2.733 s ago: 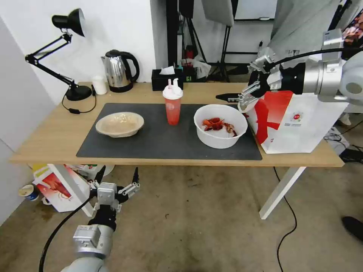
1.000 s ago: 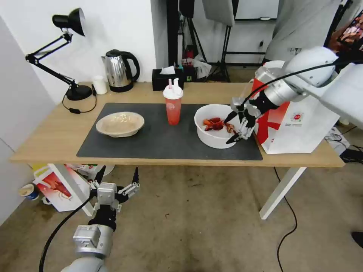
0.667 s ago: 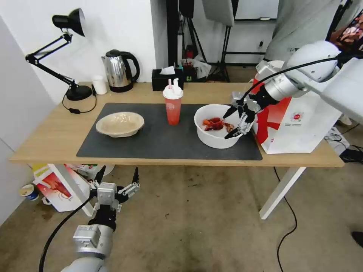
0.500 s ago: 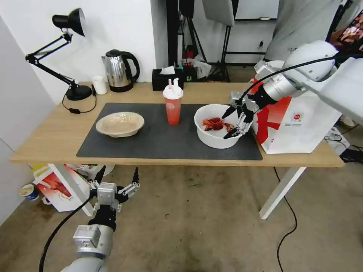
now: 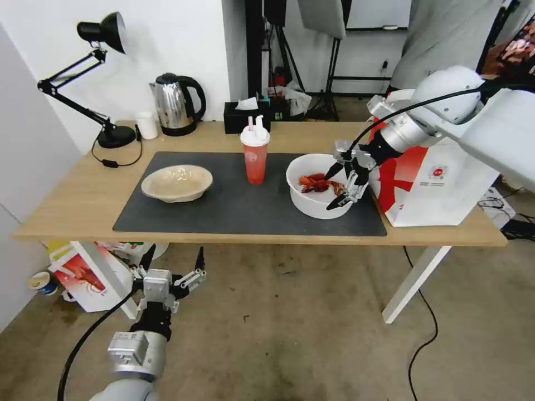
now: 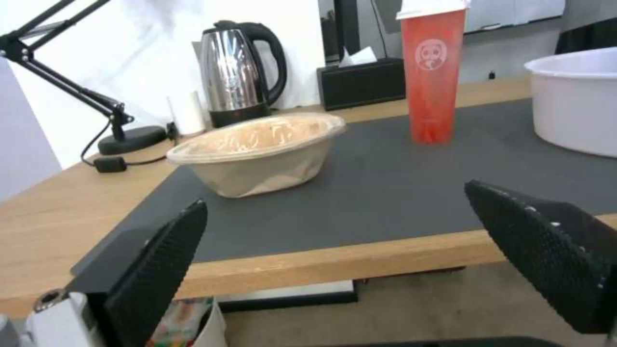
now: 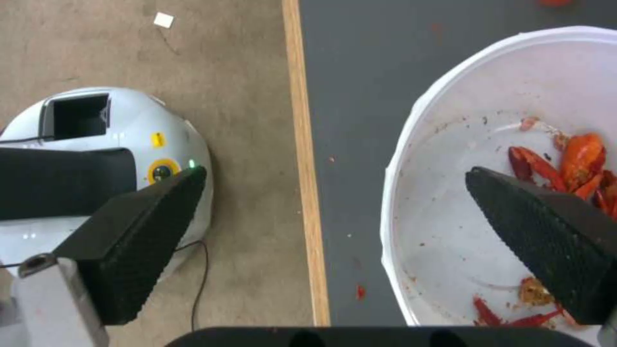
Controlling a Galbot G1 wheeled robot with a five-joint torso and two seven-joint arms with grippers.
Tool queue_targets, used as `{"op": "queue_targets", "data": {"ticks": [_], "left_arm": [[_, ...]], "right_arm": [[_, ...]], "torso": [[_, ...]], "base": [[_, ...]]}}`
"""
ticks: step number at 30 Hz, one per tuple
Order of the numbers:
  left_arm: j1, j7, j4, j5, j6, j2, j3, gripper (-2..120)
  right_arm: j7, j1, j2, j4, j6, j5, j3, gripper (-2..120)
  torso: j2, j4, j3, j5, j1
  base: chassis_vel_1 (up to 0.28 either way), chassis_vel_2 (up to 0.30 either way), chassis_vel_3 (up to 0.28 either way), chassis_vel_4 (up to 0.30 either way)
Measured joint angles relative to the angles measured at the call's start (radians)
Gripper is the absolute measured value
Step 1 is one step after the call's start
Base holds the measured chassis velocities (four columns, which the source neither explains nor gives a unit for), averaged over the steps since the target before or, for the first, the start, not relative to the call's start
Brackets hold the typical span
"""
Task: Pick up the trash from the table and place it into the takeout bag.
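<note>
The deep white bowl (image 5: 312, 207) with red crayfish shells (image 7: 582, 159) sits on the dark mat (image 5: 239, 207) at the table's (image 5: 72, 207) right. My right gripper (image 5: 330, 189) is open and straddles the bowl's near-right rim (image 7: 391, 193): one finger is over the inside, the other outside. The red drink cup (image 5: 255, 156) with its white lid stands mid-mat. The tan pulp bowl (image 5: 176, 182) lies on the mat's left. At the table's right end stands the takeout bag (image 5: 446, 184). My left gripper (image 5: 174, 253) hangs open below the table's front edge.
A black desk lamp (image 5: 106, 83), a steel kettle (image 5: 177, 104), a small white cup (image 5: 147, 125) and a black tissue box (image 5: 245, 118) line the table's back. A white box printed with a red crayfish (image 5: 89, 275) stands on the floor under the left end.
My right gripper came down from beside the bag's top to the white bowl's rim, then edged slightly left along it. The left arm has not moved.
</note>
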Motion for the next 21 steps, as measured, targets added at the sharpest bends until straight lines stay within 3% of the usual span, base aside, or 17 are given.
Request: {"op": "queue_targets", "data": {"ticks": [21], "left_arm": [[0.000,0.000,0.000,0.000,0.000,0.000,0.000,100]], "right_arm": [[-0.057,-0.048,0.050,-0.088,0.000,-0.087,0.021,100]], "torso": [[0.000,0.0001,0.000,0.0001,0.000]], "base": [[0.000,0.000,0.000,0.000]]}}
